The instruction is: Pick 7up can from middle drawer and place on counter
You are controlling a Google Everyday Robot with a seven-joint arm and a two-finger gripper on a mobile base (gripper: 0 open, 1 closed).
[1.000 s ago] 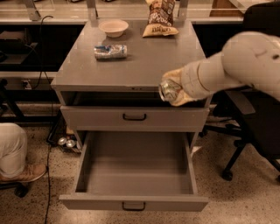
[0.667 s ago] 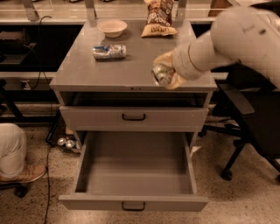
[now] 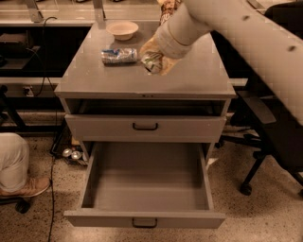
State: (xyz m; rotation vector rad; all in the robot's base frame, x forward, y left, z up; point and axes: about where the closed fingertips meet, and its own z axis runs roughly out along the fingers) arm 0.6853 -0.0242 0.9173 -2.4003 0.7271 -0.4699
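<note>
My gripper is over the middle of the counter, shut on the 7up can. The can looks green and silver and sits tilted between the fingers, just above or at the grey surface. The white arm reaches in from the upper right. The middle drawer is pulled fully out below, and its inside is empty. Its black handle faces the front.
A blue-white can lies on its side on the counter, just left of my gripper. A white bowl stands at the back left. A snack bag is at the back, partly hidden by the arm. A person's leg is at the left, an office chair at the right.
My gripper has carried the 7up can from in front of the cabinet's right edge up and left, to above the counter's middle.
</note>
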